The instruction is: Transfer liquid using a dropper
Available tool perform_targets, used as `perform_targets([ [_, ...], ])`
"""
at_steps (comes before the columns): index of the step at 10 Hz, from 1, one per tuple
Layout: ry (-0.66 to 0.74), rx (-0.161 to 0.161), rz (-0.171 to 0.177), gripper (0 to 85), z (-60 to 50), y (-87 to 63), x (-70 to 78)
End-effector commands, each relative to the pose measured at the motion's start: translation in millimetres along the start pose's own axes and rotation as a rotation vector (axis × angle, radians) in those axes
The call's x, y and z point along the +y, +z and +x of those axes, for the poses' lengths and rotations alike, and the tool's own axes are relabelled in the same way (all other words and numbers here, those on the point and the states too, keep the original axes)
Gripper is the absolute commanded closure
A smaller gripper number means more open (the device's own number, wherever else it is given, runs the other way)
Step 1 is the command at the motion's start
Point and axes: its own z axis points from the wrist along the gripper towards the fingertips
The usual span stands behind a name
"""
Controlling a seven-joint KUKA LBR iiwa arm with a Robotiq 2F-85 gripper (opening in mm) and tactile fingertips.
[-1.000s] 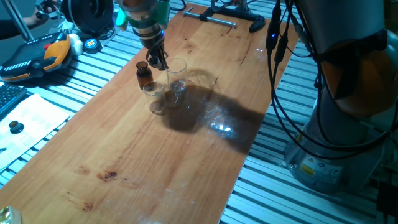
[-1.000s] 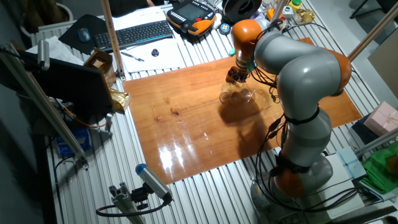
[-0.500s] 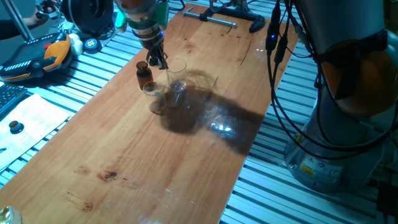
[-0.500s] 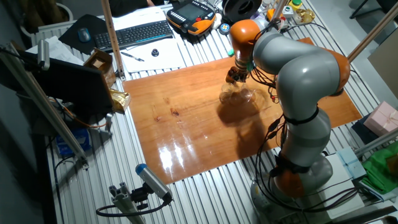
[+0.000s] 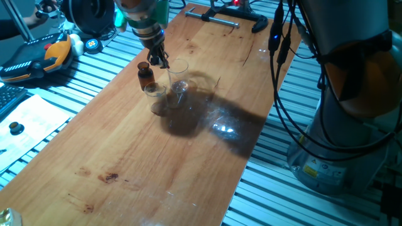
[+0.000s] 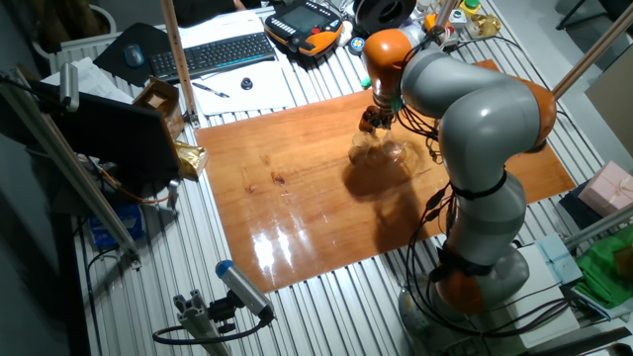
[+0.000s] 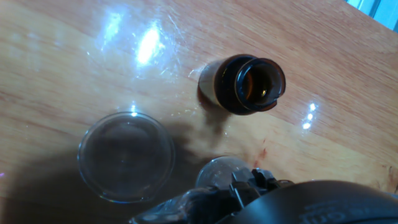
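Note:
My gripper [image 5: 159, 61] hangs beside the open small brown bottle [image 5: 145, 75], its fingers close together. A thin clear piece, seemingly the dropper [image 5: 165, 65], pokes out below the fingers; no red bulb shows. A tall clear cup [image 5: 178, 74] stands right of the bottle and a short clear cup [image 5: 154, 97] in front of it. The hand view looks down into the bottle's mouth [image 7: 244, 84] and one clear cup [image 7: 126, 155]. A small clear round end [image 7: 219, 173] shows right at the dark gripper parts. The gripper also shows in the other fixed view [image 6: 373, 119].
The wooden board [image 5: 132, 157] lies on a slatted metal table. An orange and black pendant [image 5: 38, 56] lies off its left edge. A metal bar with a black clamp [image 5: 220, 21] lies at the far end. The arm's base and cables [image 5: 326, 125] stand at the right.
My gripper has hardly moved. The bottle and both cups have not moved.

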Motion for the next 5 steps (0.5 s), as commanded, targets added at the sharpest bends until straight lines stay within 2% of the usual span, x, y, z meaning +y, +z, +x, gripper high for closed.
perform_targets([
  [1, 0.000, 0.006, -0.001, 80.3, -0.4, -5.1, -0.4],
  [5, 0.000, 0.019, -0.019, 79.3, -0.8, -13.8, -0.8],
])
